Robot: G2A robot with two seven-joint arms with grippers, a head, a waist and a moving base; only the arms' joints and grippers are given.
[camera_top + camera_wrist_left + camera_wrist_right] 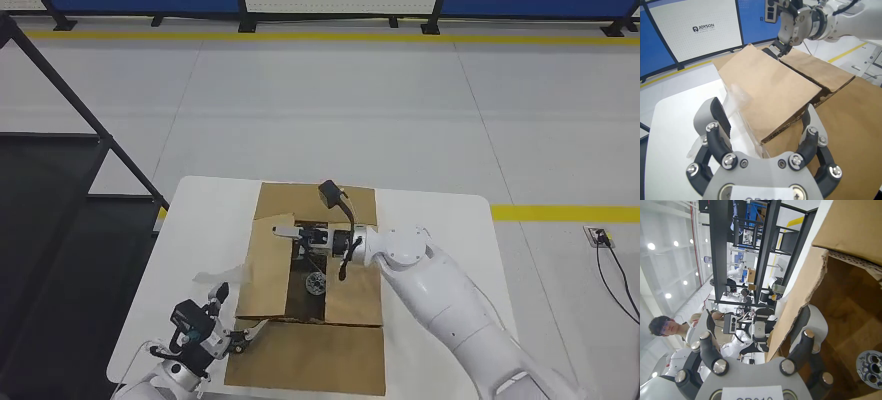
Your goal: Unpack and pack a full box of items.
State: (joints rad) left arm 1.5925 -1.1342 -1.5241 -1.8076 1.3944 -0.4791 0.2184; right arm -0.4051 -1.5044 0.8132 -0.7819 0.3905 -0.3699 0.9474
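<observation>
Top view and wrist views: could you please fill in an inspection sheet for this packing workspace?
Surface: white table, carrying the box.
Job's things: cardboard box, flaps open; round grey perforated part lying inside.
Clutter: clear plastic scrap on the table beside the box.
Grippers: left gripper open, astride a flap corner; right gripper open, astride a side flap's edge.
Cables: black cable looped at the right wrist; floor cable beyond the table.
Surroundings: black metal frame; yellow floor line.
</observation>
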